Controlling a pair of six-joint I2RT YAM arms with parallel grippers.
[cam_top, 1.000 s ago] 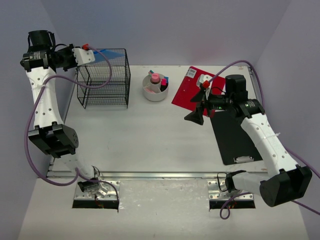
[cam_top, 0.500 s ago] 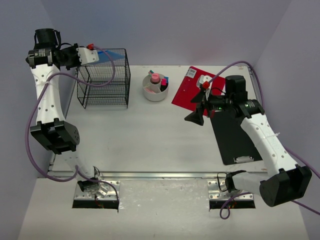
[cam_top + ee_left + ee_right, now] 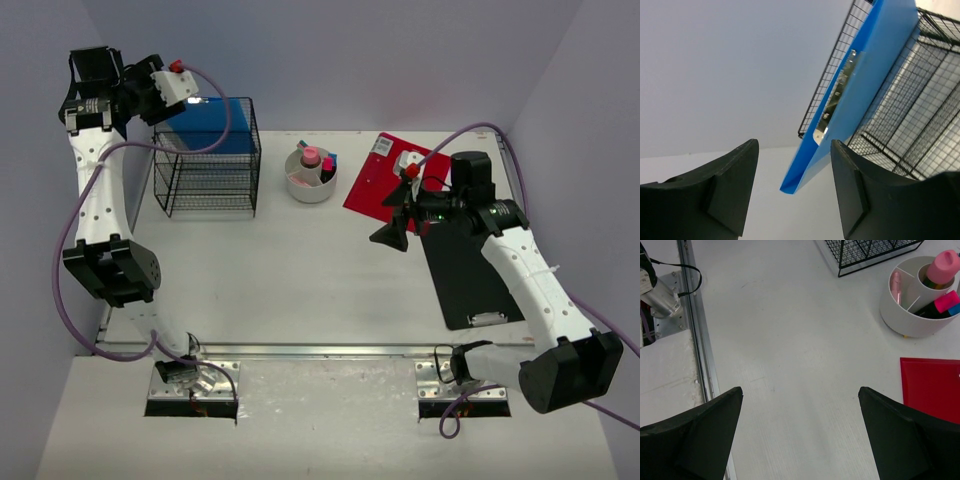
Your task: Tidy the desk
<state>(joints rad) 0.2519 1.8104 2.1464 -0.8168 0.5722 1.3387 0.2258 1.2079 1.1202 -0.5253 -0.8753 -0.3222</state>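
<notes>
The left gripper [image 3: 794, 145], jaws parted and empty, hangs beside the blue clipboard [image 3: 875, 60] lying atop the wire rack [image 3: 205, 185] at the far left corner of the desk [image 3: 300, 270], whose overhanging corner a brushing finger could tip off; the right gripper [image 3: 800, 405] gapes empty above the desk's right side.

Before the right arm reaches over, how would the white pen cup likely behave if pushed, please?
The white pen cup looks low and wide, so it would probably slide across the smooth desk rather than tip. Its markers stand loose inside and may shift.
</notes>
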